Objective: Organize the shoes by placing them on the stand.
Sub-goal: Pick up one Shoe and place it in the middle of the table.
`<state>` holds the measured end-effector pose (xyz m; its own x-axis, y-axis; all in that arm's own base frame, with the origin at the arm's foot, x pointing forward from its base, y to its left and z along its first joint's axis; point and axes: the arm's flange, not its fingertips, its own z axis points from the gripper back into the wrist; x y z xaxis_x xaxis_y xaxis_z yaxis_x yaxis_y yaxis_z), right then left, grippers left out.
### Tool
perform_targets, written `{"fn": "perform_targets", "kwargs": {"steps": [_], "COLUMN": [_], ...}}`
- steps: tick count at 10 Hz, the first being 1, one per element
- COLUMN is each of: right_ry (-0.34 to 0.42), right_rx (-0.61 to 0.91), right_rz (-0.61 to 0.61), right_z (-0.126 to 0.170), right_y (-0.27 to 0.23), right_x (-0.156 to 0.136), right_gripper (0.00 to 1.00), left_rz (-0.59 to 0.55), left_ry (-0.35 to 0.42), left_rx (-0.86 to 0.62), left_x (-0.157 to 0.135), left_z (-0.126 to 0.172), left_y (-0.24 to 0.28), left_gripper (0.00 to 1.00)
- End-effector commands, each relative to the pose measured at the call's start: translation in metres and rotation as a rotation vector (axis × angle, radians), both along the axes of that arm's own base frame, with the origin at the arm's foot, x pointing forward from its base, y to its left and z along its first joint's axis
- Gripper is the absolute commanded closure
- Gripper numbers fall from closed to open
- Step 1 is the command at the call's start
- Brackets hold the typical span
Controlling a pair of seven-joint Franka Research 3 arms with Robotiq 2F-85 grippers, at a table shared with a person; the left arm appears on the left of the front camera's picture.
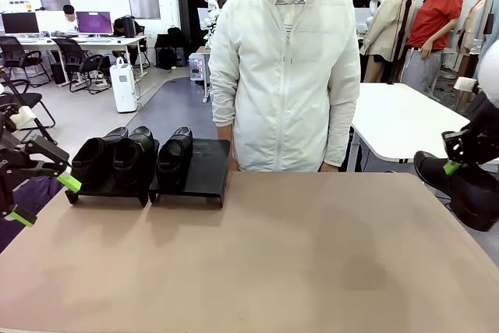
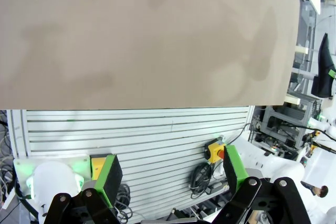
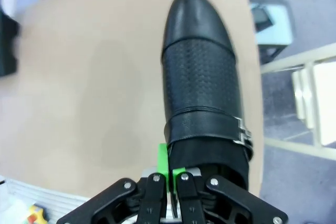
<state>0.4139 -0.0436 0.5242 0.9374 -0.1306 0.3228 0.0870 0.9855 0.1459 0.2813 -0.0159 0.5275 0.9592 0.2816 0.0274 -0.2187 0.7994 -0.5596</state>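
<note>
Three black shoes stand on the stand at the table's far left. Two of them (image 1: 93, 158) (image 1: 134, 154) are on the left platform (image 1: 109, 190). The third (image 1: 175, 157) is on the left half of the right platform (image 1: 207, 168), whose right half is bare. My right gripper (image 1: 454, 165) (image 3: 170, 176) is shut on the heel rim of another black shoe (image 1: 470, 190) (image 3: 202, 77), held up over the table's right edge, toe pointing away from the wrist. My left gripper (image 1: 45, 199) (image 2: 170, 174) hangs open at the table's left side, nothing between its fingers.
A person in a white jacket (image 1: 284, 76) stands at the far edge, behind the table (image 1: 296, 255). The left wrist view looks down past the table's near edge (image 2: 136, 103) onto a slatted aluminium base (image 2: 147, 135). A white table (image 1: 405, 118) stands behind on the right.
</note>
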Motion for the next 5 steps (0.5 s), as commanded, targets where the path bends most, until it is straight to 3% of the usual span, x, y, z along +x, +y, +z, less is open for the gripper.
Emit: {"fn": "perform_targets", "kwargs": {"steps": [1,2,4,5], "right_ry": [-0.009,-0.014,-0.041,-0.007], "right_rx": [-0.073,-0.057,-0.001,0.038], "right_rz": [0.05,0.094,0.136,0.158], "right_z": [0.02,0.022,0.011,-0.009], "right_y": [0.102,0.173,0.263,0.318], "right_x": [-0.007,-0.008,-0.003,0.005], "right_gripper": [1.0,1.0,1.0,1.0], "left_rz": [0.002,0.002,0.002,0.002], "left_ry": [-0.011,-0.011,-0.011,-0.011], "left_rx": [-0.017,-0.017,-0.017,-0.017], "left_x": [0.001,0.001,0.001,0.001], "left_z": [0.0,0.0,0.0,0.0], "left_y": [-0.001,-0.001,-0.001,-0.001], "left_gripper": [0.0,0.0,0.0,0.0]}}
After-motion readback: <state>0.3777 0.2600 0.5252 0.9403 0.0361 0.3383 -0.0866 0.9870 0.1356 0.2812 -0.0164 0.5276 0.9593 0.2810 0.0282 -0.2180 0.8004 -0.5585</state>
